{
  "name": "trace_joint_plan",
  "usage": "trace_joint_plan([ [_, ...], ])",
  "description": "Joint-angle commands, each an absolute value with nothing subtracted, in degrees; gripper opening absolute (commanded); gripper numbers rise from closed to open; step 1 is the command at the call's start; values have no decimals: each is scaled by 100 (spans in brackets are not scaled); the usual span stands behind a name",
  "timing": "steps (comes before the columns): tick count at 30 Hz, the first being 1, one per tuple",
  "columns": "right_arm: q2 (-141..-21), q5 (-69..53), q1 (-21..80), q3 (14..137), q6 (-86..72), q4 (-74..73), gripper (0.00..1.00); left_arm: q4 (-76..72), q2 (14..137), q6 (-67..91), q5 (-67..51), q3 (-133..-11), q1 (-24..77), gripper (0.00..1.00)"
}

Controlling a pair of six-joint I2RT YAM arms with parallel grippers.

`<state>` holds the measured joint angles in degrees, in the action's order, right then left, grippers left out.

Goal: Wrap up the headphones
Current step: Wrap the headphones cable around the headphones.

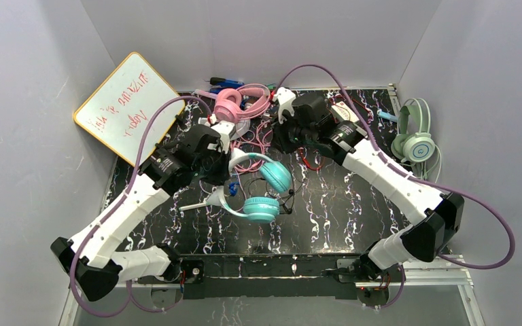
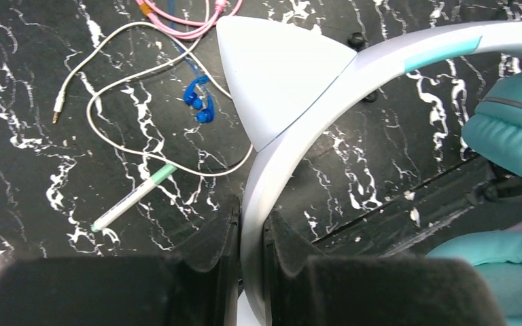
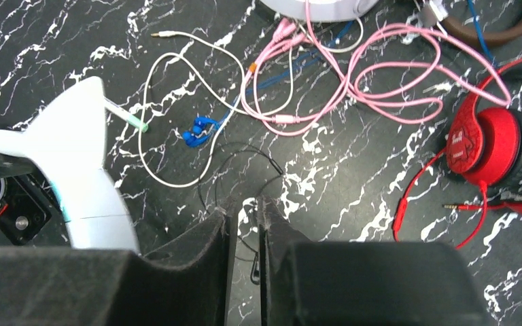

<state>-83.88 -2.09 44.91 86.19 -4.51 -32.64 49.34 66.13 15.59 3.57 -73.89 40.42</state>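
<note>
Left tool (image 2: 251, 221) pinches the white headband of the teal cat-eared headphones (image 2: 292, 136), which are held up above mid-worktop (image 1: 353, 204) with cups toward the right arm. Right tool (image 3: 245, 217), slightly parted, hovers beyond them; only its wrist view shows red headphones (image 3: 496, 139).

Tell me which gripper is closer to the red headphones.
Right. The right gripper hovers just beside the red headphones; the left gripper is farther away, clamped on the teal headphones at the headband.
</note>
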Motion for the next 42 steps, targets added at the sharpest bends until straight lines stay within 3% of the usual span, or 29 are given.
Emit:
trace_joint_plan([
  [1, -7998, -928, 4124, 8420, -730, -2839, 29, 4554, 6233, 1783, -353, -7300, 4078, 0],
  [5, -7810, -1335, 3818, 8225, -913, -2666, 35, 4339, 6119, 1970, -715, -7245, 4072, 0],
  [15, -7506, -1674, 3257, 7524, -1210, -2143, 40, 4485, 6139, 2409, -612, -7625, 4073, 0],
  [24, -6472, -925, 2965, 6266, -1377, -1735, 46, 5404, 6505, 3240, 1109, -8425, 4045, 0],
  [30, -5703, -246, 2971, 5154, -1730, -1450, 51, 5732, 6760, 3519, 1178, -8986, 3802, 0],
  [32, -5530, -48, 2969, 4886, -1941, -1416, 57, 5779, 6803, 3633, 1189, -9118, 3720, 0],
  [36, -5267, 57, 2970, 4513, -2048, -1359, 81, 5958, 6902, 3831, 1206, -9403, 3585, 0],
  [42, -5023, -924, 2971, 4020, -1863, -1125, 91, 6073, 7052, 4029, 1120, -9663, 3478, 0],
])
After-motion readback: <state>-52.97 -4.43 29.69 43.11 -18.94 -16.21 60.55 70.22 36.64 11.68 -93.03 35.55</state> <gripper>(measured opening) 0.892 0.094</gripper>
